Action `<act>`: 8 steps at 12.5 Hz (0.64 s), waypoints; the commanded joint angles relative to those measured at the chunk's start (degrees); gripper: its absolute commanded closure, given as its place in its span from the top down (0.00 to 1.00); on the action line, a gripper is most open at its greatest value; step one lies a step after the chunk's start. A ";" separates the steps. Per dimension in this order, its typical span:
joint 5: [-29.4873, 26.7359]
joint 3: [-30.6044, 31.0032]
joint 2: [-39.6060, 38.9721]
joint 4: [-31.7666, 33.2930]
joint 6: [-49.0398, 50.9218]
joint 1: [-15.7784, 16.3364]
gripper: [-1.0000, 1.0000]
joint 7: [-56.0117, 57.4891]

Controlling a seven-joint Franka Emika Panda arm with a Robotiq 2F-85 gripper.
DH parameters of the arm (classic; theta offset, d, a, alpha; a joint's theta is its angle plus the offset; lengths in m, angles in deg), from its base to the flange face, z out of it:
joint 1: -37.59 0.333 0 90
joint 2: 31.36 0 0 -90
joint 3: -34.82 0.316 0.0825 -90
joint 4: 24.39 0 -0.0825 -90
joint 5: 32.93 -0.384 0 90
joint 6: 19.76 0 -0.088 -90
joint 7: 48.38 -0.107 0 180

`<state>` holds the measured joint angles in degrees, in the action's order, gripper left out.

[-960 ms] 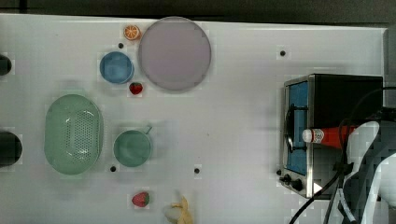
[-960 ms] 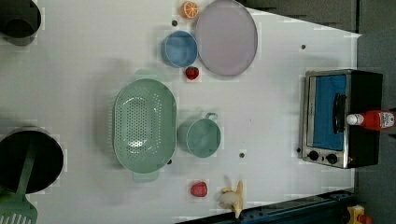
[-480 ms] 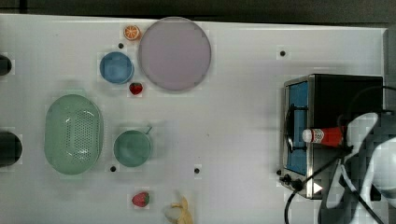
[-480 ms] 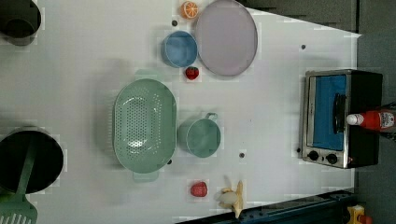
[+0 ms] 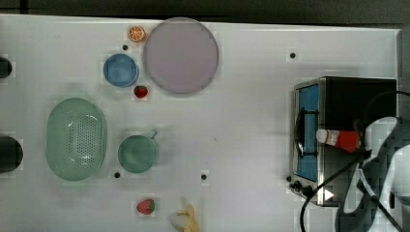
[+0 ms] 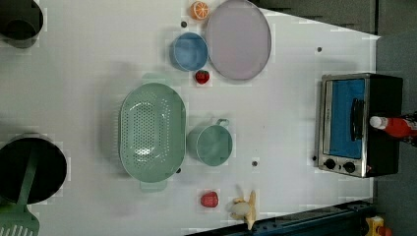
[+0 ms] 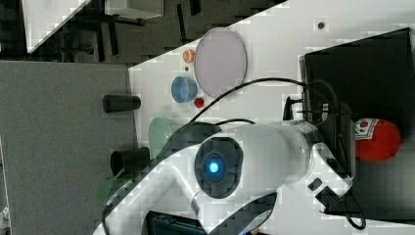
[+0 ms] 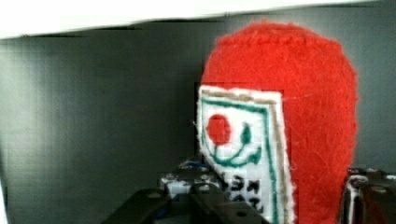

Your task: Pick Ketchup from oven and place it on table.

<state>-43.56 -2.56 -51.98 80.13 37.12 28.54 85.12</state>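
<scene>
The gripper (image 8: 280, 205) is seen in the wrist view with its dark fingers (image 8: 369, 196) set on both sides of the Ketchup (image 8: 285, 130), close against the red felt body; the jaws look narrowed around the bottle, but a firm pinch cannot be confirmed. The Ketchup (image 5: 338, 139) is lying on the roof of the oven (image 5: 348, 104), with its white cap pointing to the top view's left, over the glass door; it is not yet lifted.

Compared with the earlier top view, the white arm (image 5: 382, 159) has been moved further over the oven, up to the base of the bottle; the bottle itself has shifted slightly.

On the table (image 5: 251, 145), well apart from the oven, are found a lilac plate (image 5: 181, 55), a blue bowl (image 5: 121, 70), an orange slice (image 5: 137, 33), a strawberry (image 5: 140, 91), a green colander (image 5: 76, 139), a green cup (image 5: 137, 153), a second strawberry (image 5: 145, 206) and a banana (image 5: 186, 220); black cables (image 5: 333, 183) are hanging beside the oven's knobs.
</scene>
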 commanded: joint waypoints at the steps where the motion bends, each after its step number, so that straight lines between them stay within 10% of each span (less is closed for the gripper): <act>1: -0.04 1.11 7.83 -7.83 12.21 4.29 0.63 1.41; 8: 1.78 16.79 13.13 -8.45 23.55 14.03 0.63 0.86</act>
<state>-40.84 8.62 -36.22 71.18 60.17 37.75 85.30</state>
